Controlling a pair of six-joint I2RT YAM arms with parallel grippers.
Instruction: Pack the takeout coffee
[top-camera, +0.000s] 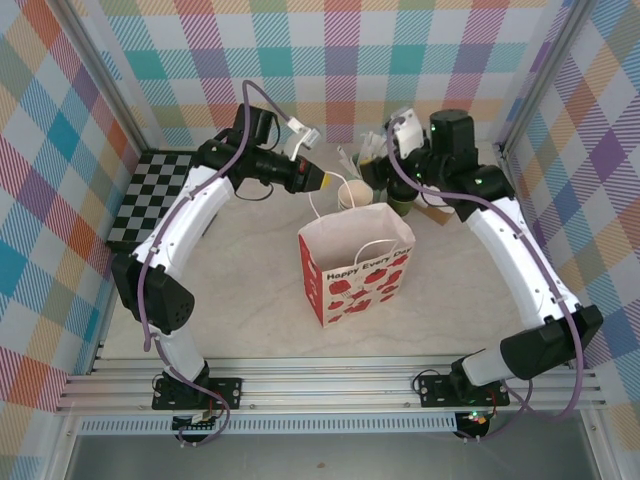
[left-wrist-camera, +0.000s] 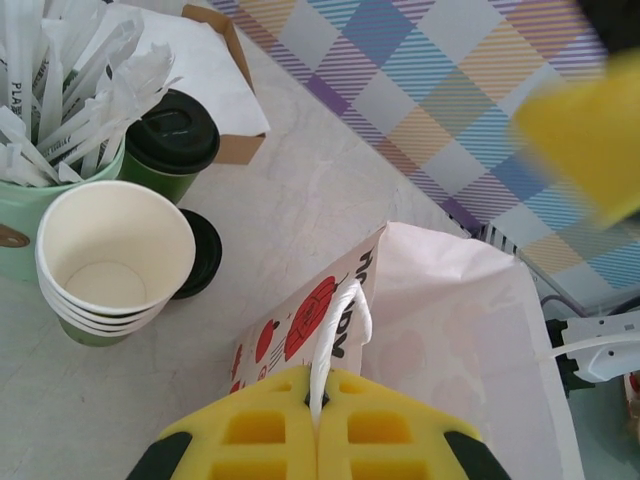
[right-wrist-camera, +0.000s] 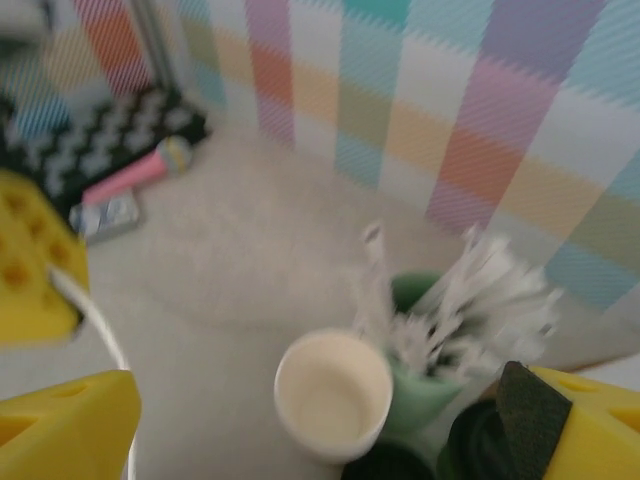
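Tabletop (top-camera: 250, 290) holds one paper bag (top-camera: 355, 265), one green takeout coffee (left-wrist-camera: 170, 135).

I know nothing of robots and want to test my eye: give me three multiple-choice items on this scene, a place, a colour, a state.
1. Where is the coffee? A on the checkerboard; B on the table; C in the stacked cups.
2. Its lid is: A white; B red; C black.
3. The left gripper is: A shut on the bag handle; B open; C holding a cup.
Key: 1 B, beside the cutlery cup; 2 C, plainly black; 3 A, fingers pinch the white handle.
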